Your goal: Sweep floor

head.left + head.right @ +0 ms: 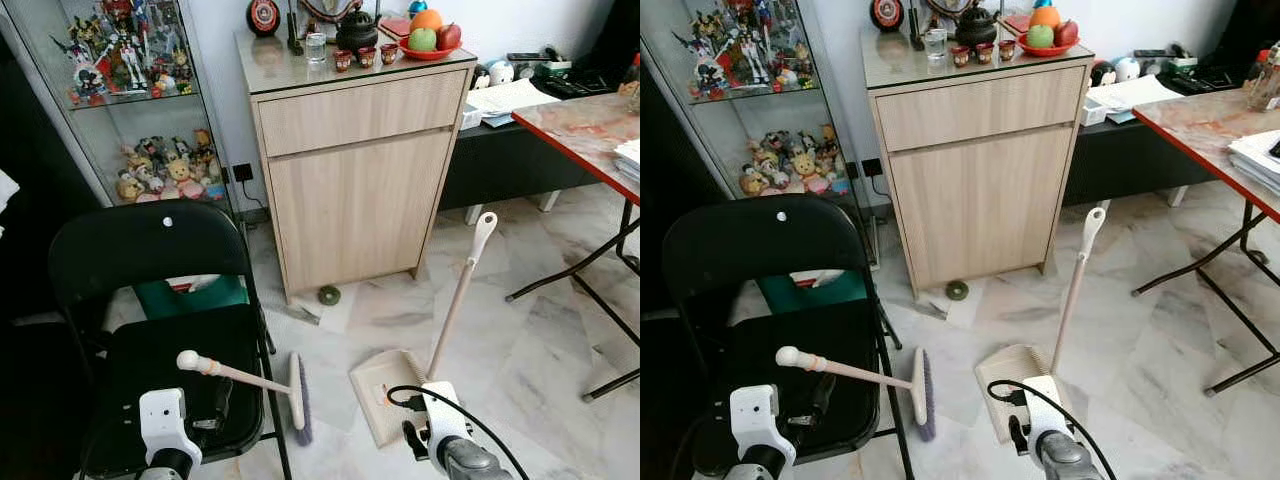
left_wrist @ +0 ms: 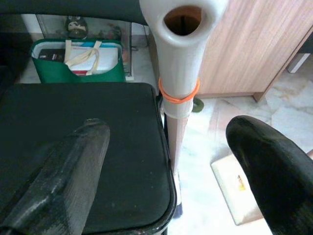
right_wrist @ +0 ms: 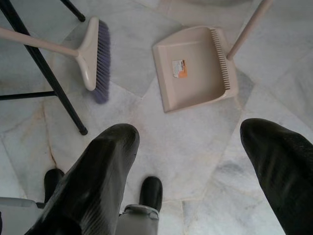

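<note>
Two wide-open, empty tools (image 2: 166, 166) (image 3: 195, 161); beige plastic broom (image 1: 245, 380), ribbed dustpan (image 3: 193, 66) on marble.

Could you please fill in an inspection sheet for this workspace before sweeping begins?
Surface: pale marble floor; small piece of debris by the cabinet foot.
Job's things: broom leaning on the chair, head on the floor; dustpan flat on the floor, handle upright.
Clutter: black folding chair; green bag behind it.
Grippers: left gripper open over the chair seat, facing the broom handle; right gripper open above the floor near the dustpan.
Cables: black cable looped at the right wrist.
Surroundings: wooden cabinet with fruit; glass display case; table.
</note>
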Controlling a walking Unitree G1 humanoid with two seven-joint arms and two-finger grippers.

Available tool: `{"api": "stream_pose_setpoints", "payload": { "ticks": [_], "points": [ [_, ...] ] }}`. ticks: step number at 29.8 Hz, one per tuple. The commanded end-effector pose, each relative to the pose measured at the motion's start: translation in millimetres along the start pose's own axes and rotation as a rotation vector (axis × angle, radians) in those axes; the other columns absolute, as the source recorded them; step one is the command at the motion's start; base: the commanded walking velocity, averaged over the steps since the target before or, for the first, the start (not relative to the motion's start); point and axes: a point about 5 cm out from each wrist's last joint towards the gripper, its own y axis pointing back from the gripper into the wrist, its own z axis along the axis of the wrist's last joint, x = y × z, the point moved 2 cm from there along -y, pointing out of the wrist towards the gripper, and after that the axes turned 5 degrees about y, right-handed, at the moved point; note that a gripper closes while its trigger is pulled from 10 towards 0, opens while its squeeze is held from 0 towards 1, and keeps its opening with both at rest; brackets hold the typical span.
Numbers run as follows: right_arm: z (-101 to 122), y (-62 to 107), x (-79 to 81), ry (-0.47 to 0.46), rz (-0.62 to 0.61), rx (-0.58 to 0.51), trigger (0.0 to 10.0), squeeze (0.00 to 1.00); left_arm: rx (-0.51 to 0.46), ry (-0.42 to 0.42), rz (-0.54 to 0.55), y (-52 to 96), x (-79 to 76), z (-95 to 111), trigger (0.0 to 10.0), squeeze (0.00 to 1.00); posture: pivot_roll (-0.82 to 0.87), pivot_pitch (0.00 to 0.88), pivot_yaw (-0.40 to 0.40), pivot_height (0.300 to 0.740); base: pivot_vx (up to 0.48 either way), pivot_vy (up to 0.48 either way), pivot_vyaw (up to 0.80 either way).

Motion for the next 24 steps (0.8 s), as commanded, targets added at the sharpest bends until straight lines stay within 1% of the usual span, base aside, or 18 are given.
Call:
{"api": "stream_pose_setpoints", "payload": {
  "ticks": [1, 8, 9, 11, 15, 19, 21, 24],
  "points": [
    [-1.0, 0.2, 0.5, -0.014, 0.001, -0.001, 10.0, 0.0, 0.013, 0.011, 0.016, -0.6, 3.1, -2.7, 10.0, 0.0, -0.25, 0.007, 0.058, 0.74, 0.0, 0.0, 0.0],
    [-3.2, 0.4, 0.5, -0.012, 0.001, 0.005, 10.0, 0.0, 0.001, 0.071, 0.055, -13.0, 5.5, -1.9, 10.0, 0.0, -0.25, 0.01, 0.057, 0.74, 0.0, 0.0, 0.0],
    [-3.2, 0.4, 0.5, -0.012, 0.001, 0.005, 10.0, 0.0, 0.001, 0.071, 0.055, -13.0, 5.5, -1.9, 10.0, 0.0, -0.25, 0.01, 0.057, 0.74, 0.0, 0.0, 0.0],
    [-4.9, 0.6, 0.6, -0.014, -0.002, 0.009, 10.0, 0.0, -0.001, 0.085, 0.064, -21.7, 6.2, 0.5, 10.0, 0.0, -0.26, 0.01, 0.061, 0.74, 0.0, 0.0, 0.0],
    [-5.7, 0.7, 0.6, -0.016, -0.003, 0.011, 10.0, 0.0, -0.003, 0.094, 0.075, -26.0, 7.4, 1.5, 10.0, 0.0, -0.26, 0.01, 0.062, 0.74, 0.0, 0.0, 0.0],
    [-7.0, 1.0, 0.2, -0.019, -0.004, 0.012, 10.0, 0.0, -0.015, 0.107, 0.112, -32.3, 11.7, 4.3, 10.0, 0.0, -0.27, 0.01, 0.066, 0.74, 0.0, 0.0, 0.0],
    [-7.8, 1.1, -0.1, -0.021, -0.005, 0.014, 10.0, 0.0, -0.027, 0.131, 0.143, -35.6, 15.0, 6.1, 10.0, 0.0, -0.27, 0.01, 0.068, 0.74, 0.0, 0.0, 0.0],
    [-8.6, 1.2, -0.6, -0.023, -0.006, 0.015, 10.0, 0.0, -0.034, 0.15, 0.155, -38.7, 15.6, 7.2, 10.0, 0.0, -0.27, 0.01, 0.068, 0.74, 0.0, 0.0, 0.0]
  ]
}}
